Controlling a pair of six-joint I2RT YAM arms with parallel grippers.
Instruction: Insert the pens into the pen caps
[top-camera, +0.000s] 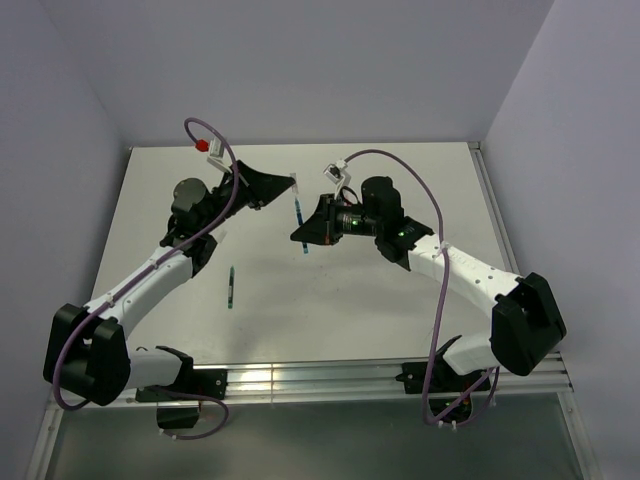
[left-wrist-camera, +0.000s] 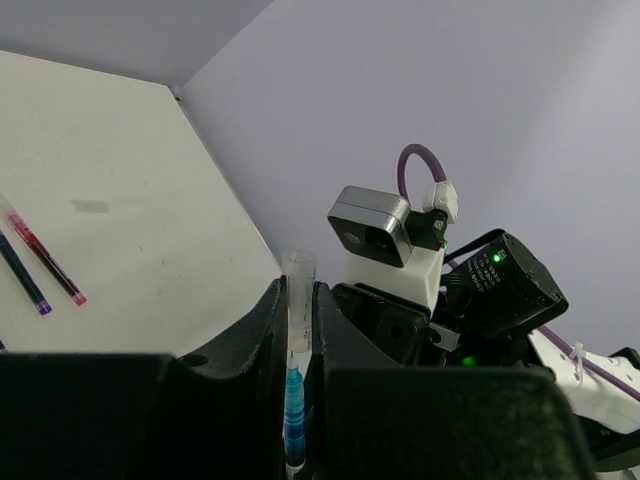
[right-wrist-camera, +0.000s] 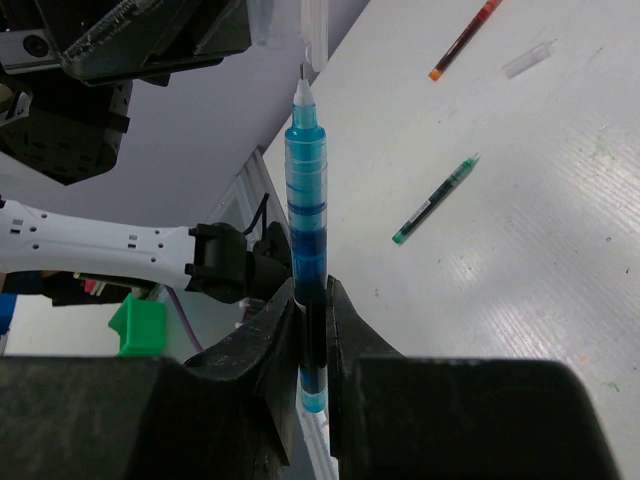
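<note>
As the top view shows, a green-tipped pen (top-camera: 231, 287) lies alone on the table (top-camera: 330, 310), at about seven o'clock from the left gripper (top-camera: 283, 185). That gripper is closed on a pale pen cap (left-wrist-camera: 298, 280), which stands upright between its jaws. At about five o'clock from it, very near, the right gripper (right-wrist-camera: 310, 295) is clamped on the lower barrel of a light blue pen (right-wrist-camera: 305, 200). In the right wrist view this pen points to twelve o'clock. Its white tip is right at the mouth of the cap; I cannot tell if it is already inside. In the same view a red pen (right-wrist-camera: 465, 38) and a loose cap (right-wrist-camera: 527, 60) lie on the table at one o'clock from the held pen.
</note>
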